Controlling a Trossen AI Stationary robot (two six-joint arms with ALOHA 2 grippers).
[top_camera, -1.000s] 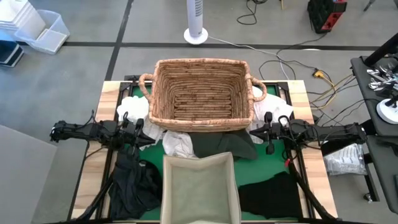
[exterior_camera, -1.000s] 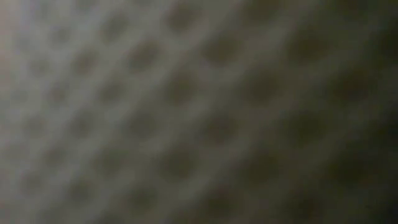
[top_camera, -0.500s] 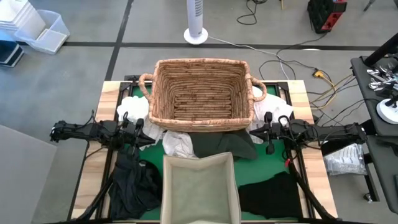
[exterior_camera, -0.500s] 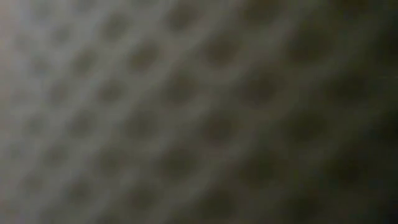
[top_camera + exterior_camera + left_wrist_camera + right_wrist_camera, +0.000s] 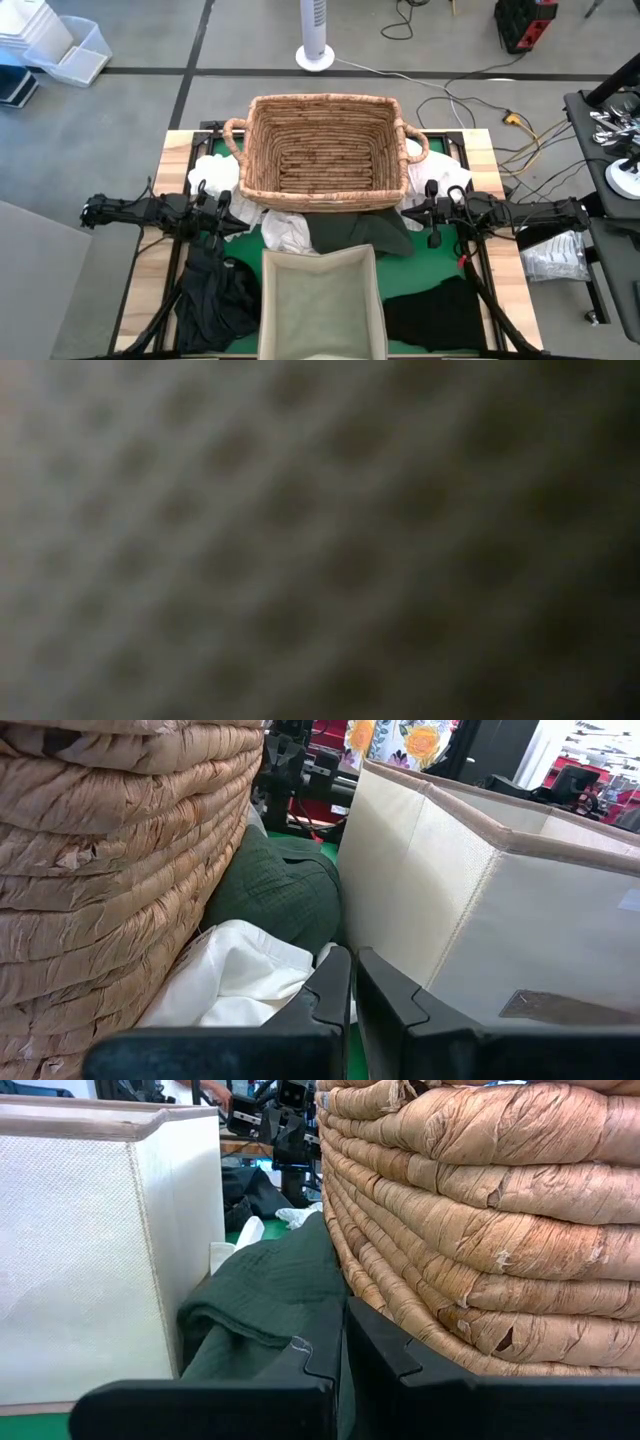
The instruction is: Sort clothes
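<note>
No garment is picked yet: the left tool [image 5: 222, 213] and right tool [image 5: 433, 213] (both with fingers together) must open over the clothes [image 5: 360, 235] beside the basket [image 5: 322, 150].

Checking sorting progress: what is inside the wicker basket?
The wicker basket looks empty; only its woven floor shows. White clothes and a dark green garment poke from beneath it; how far under they reach is hidden.

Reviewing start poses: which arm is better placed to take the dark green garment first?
Probably right: the shut right gripper points toward the dark green garment, while the shut left gripper faces white cloth first.
</note>
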